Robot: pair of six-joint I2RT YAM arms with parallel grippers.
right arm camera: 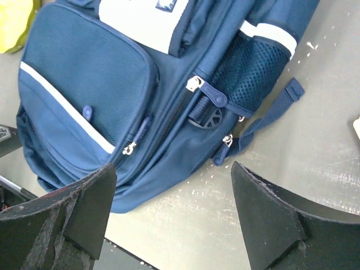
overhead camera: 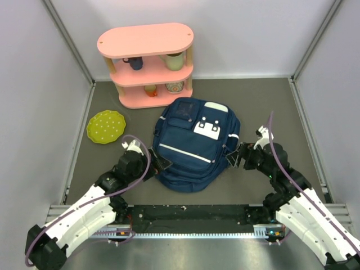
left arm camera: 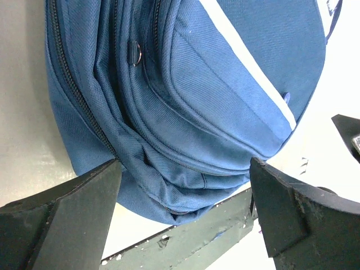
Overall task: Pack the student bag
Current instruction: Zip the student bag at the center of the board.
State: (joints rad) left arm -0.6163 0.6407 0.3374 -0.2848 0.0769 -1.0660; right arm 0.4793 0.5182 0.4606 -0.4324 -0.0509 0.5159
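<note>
The student bag, navy blue with a white stripe and a white patch, lies flat on its back in the middle of the table. My left gripper is at its lower left corner and open. In the left wrist view that rounded corner shows between the wide-apart fingers. My right gripper is at the bag's right side, also open. The right wrist view shows the bag's side with silver zip pulls, all zips shut. The right gripper has the bag's edge and bare table between its fingers.
A pink three-tier shelf with cups stands at the back. A green dotted plate lies left of the bag. A loose strap end trails off the bag's right side. A dark rail runs along the front edge.
</note>
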